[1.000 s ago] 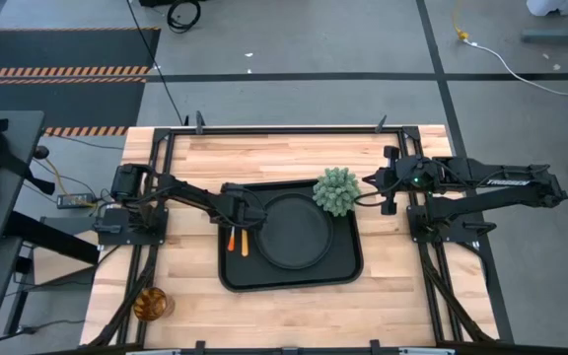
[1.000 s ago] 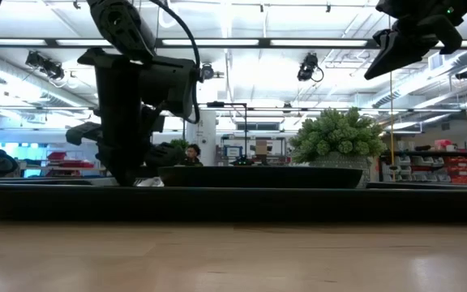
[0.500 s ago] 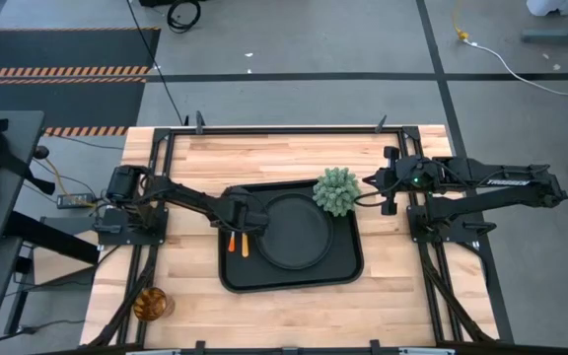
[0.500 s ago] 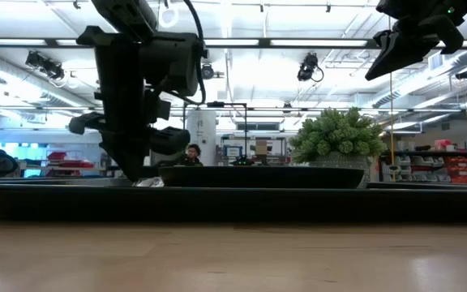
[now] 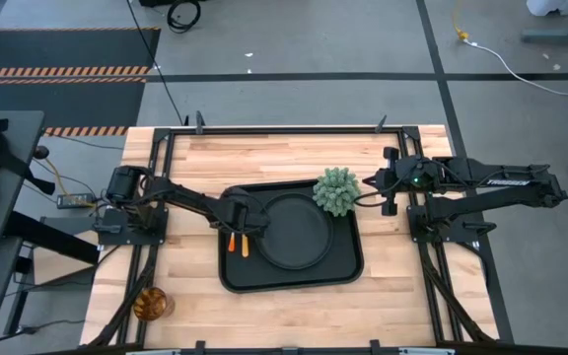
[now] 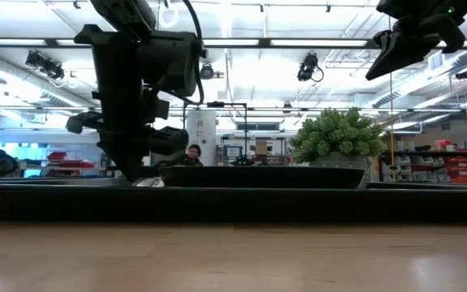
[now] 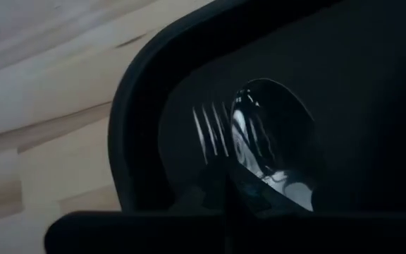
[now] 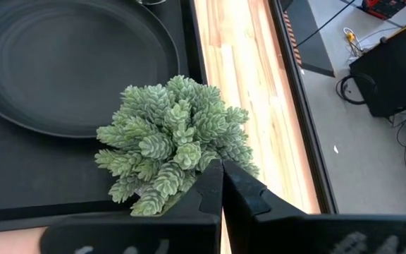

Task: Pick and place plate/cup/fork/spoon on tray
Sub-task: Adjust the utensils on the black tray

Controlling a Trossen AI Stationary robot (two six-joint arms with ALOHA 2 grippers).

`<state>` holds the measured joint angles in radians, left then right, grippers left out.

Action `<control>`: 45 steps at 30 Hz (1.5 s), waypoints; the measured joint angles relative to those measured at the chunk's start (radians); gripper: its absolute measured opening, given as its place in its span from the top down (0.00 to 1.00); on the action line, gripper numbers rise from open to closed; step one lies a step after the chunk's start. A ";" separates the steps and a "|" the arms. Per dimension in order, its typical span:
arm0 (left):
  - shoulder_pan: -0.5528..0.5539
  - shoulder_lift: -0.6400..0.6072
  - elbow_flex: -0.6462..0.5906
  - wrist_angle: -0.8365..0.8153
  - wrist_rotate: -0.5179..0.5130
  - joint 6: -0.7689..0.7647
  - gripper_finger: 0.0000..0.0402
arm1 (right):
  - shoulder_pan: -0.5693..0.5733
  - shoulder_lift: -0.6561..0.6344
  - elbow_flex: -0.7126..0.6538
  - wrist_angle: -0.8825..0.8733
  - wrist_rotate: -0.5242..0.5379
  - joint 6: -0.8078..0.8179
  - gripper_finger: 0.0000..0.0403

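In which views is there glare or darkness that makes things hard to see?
Left wrist view: very dark; only the spoon bowl and fork tines catch light on the tray. Low view: bright ceiling lights leave the left gripper a silhouette. High view: evenly lit; the cup is clear.

You see two dark, slim jointed arms with black cables along them; the right arm [image 5: 491,184] carries pale lettering, and a small green light near its wrist.
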<state>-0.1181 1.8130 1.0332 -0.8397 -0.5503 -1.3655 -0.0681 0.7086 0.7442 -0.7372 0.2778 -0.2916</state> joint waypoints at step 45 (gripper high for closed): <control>-0.120 0.000 -0.050 -0.005 0.075 -0.192 1.00 | 0.000 0.000 0.000 -0.021 -0.011 -0.003 0.98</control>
<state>-0.2382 1.8126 0.9829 -0.8448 -0.4754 -1.5576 -0.0681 0.7086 0.7442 -0.7582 0.2668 -0.2944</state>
